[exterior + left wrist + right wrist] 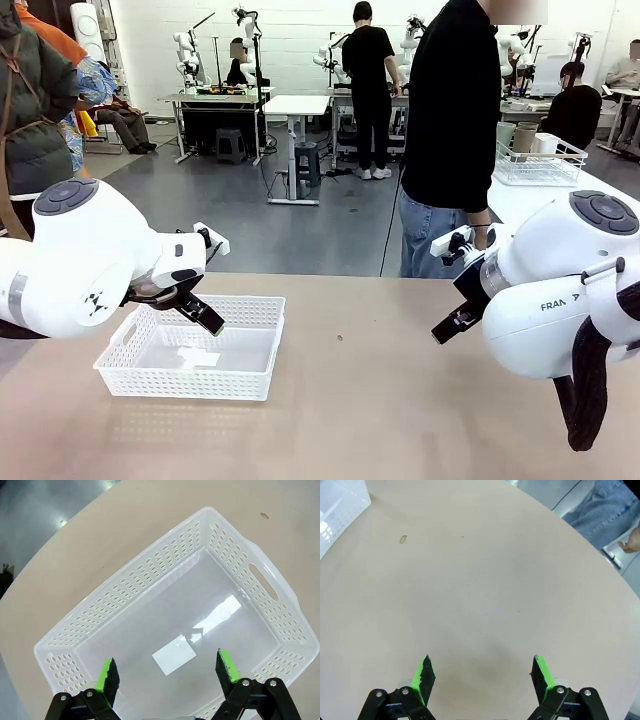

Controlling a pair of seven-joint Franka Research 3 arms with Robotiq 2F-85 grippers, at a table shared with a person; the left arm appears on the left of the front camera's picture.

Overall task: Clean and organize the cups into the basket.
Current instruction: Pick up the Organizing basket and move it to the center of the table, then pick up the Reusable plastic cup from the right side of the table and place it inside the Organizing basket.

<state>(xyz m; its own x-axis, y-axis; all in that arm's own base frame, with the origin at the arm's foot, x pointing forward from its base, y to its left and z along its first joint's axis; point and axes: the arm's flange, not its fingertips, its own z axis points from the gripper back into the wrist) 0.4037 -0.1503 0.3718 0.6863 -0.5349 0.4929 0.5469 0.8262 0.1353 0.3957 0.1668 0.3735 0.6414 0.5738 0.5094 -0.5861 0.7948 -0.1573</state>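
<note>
— Left jaws?
— Spread wide, holding nothing. Hanging right over the basket (150, 580), pointing down at its bare floor.
— Long axis?
— Slantwise across the gap between the green pads (106, 677); cut-out handle (262, 580) up and right of the jaws.
— Right jaws?
— Spread too, empty, over bare tabletop (480, 580). Basket corner well off, ahead and left.
— Cups?
— Tan shapes (522, 136) past the person (455, 120), by a wire basket (540, 165); too small to call. Probably a handover first. Right jaws nearer the person.
</note>
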